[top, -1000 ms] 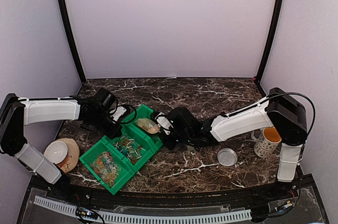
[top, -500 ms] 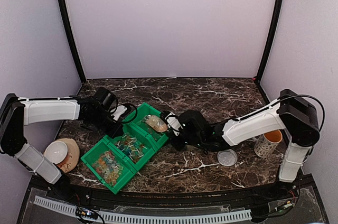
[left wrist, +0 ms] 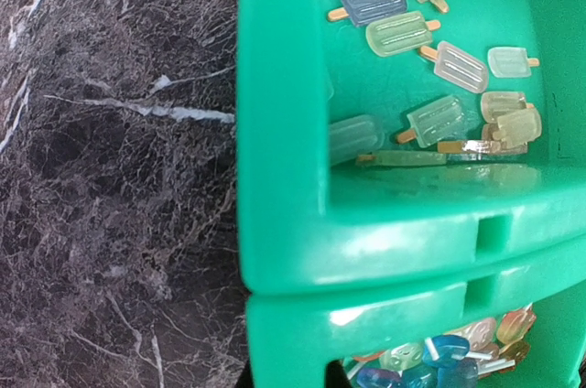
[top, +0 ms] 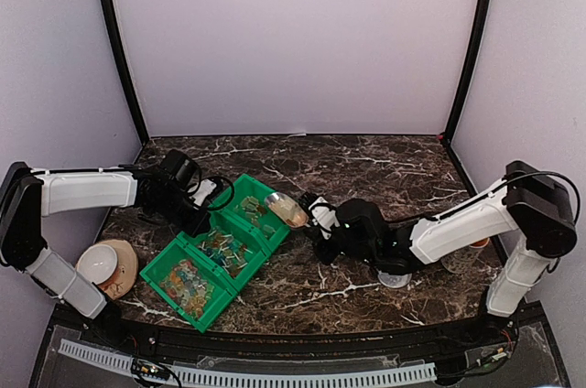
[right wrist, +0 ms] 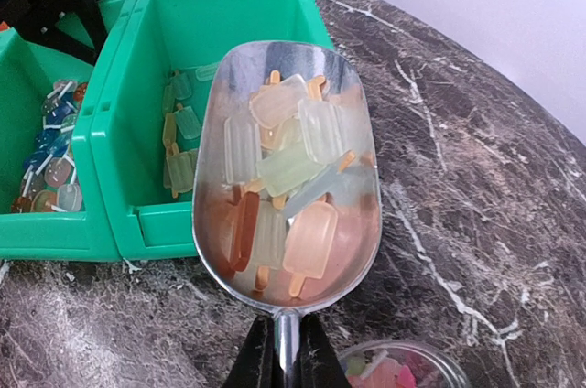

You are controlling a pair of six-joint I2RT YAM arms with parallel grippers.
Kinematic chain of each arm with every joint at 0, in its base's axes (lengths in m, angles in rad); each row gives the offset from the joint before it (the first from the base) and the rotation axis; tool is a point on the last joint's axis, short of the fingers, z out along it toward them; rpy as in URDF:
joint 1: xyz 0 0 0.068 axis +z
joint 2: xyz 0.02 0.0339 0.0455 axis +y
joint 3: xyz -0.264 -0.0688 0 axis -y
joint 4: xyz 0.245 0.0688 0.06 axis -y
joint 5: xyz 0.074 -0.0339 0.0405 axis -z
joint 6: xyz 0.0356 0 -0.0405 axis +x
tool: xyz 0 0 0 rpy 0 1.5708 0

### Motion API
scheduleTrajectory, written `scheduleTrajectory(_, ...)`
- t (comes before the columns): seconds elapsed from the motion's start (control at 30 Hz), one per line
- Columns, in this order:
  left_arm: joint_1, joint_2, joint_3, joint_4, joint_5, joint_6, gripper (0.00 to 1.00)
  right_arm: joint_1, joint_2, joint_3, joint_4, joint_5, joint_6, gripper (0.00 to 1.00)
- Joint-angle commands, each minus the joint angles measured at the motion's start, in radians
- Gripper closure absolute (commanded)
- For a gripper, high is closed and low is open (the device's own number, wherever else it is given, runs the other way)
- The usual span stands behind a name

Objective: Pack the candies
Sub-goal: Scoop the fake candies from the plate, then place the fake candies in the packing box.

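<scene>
The dark marble table (top: 366,164) carries a green plastic bin (right wrist: 105,177) of three open compartments set in a slanting row. Midway along the bin's long left side sits the left gripper (top: 209,198). Its jaws are closed, and the pictures do not show whether they pinch the bin's wall. Just right of the bin's far compartment, the right gripper (right wrist: 286,356) is clamped on the thin handle of a silver metal scoop (right wrist: 247,63). The scoop is held roughly level above the table, its tip over that compartment's right rim. Well to the right of the bin, below the scoop's handle, stands a small clear round tub (right wrist: 403,371) with a few sweets inside. The candies (right wrist: 284,177), translucent ice-lolly shapes in pale yellow, green, pink and orange, are heaped in the scoop. More of them lie in the bin's far compartment, and round lollipop-shaped ones in blue and orange fill the neighbouring compartment.
</scene>
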Motion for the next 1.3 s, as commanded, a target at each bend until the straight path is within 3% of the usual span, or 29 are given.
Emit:
scheduleTrajectory(0.0, 0.004, -0.045, 0.034, 0.053, 0.009, -0.027, 1.0, -0.002, -0.137, -0.057, 0.133, 0.085, -0.037, 1.0)
scheduleTrajectory(0.33, 0.004, -0.046, 0.049, 0.032, -0.036, -0.042, 1.0, -0.002, -0.381, -0.089, -0.142, 0.211, -0.042, 1.0)
scheduleTrajectory(0.67, 0.004, -0.06, 0.051, 0.03, -0.032, -0.047, 1.0, 0.005, -0.575, -0.086, -0.529, 0.283, 0.139, 1.0)
scheduleTrajectory(1.27, 0.004, -0.068, 0.051, 0.031, -0.032, -0.049, 1.0, 0.167, -0.551, 0.051, -1.032, 0.347, 0.377, 1.0)
